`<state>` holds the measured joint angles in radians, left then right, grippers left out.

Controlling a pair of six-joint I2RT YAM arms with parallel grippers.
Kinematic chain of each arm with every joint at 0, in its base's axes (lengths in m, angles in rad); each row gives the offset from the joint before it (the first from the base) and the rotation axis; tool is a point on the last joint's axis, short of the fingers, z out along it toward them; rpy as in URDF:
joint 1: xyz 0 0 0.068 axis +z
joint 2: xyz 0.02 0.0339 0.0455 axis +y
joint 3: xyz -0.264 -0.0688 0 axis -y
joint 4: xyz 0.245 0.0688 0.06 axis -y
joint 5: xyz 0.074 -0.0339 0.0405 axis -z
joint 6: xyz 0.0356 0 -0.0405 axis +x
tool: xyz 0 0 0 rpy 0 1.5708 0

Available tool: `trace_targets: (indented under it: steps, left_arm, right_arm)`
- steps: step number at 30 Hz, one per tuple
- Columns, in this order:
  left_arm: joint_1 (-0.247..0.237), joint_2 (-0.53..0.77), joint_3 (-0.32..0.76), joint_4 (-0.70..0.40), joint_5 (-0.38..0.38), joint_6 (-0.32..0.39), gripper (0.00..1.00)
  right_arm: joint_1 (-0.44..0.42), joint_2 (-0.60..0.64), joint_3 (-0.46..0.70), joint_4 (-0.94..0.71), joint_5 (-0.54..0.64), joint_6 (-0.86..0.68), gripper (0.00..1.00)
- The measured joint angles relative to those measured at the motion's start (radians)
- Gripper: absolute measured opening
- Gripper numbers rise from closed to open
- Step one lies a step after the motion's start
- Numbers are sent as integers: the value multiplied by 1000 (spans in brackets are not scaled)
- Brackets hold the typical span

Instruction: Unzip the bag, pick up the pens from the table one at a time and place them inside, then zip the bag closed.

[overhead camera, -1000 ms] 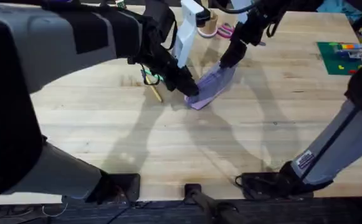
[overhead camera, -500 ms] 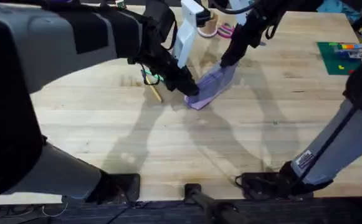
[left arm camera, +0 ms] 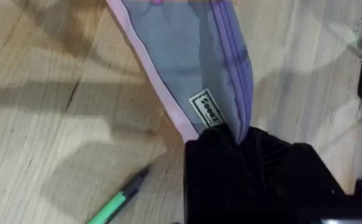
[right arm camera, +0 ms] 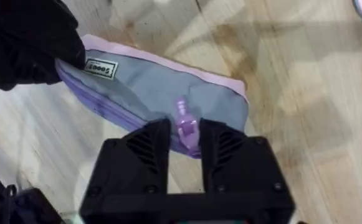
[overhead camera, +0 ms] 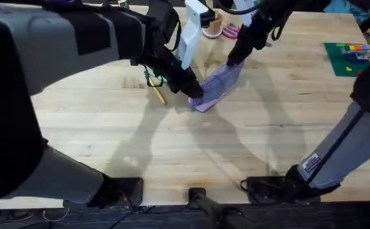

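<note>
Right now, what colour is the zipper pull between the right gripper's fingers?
Lavender-purple zipper pull, clearest in the right wrist view.

The left arm (overhead camera: 51, 76) looms large, dark and blurred across the overhead frame's left half, hiding the table (overhead camera: 248, 133) beneath; the green pen (left arm camera: 115, 202) is cut off at the left wrist frame's bottom edge; the bag (left arm camera: 187, 56) runs off its top edge.

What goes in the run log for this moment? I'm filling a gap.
phase: unzipping | left gripper: shut on bag end | right gripper: closing on zipper pull | pens: on table
</note>
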<state>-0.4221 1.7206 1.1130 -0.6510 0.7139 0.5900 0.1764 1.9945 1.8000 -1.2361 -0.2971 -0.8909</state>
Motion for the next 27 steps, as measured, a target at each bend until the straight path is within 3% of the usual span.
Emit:
trace_targets:
  steps: [2, 5, 6, 27]
  left_arm:
    - [0, 0, 0, 0, 0, 0, 44]
    - [-1, 0, 0, -1, 0, 0, 44]
    - [-1, 0, 0, -1, 0, 0, 44]
    - [-3, 0, 0, -2, 0, 0, 44]
  right_arm:
    - [0, 0, 0, -5, 1, -1, 270]
    - [0, 0, 0, -10, 1, -2, 62]
    - [0, 0, 0, -11, 1, -3, 42]
    - [0, -1, 0, -17, -6, 5, 33]
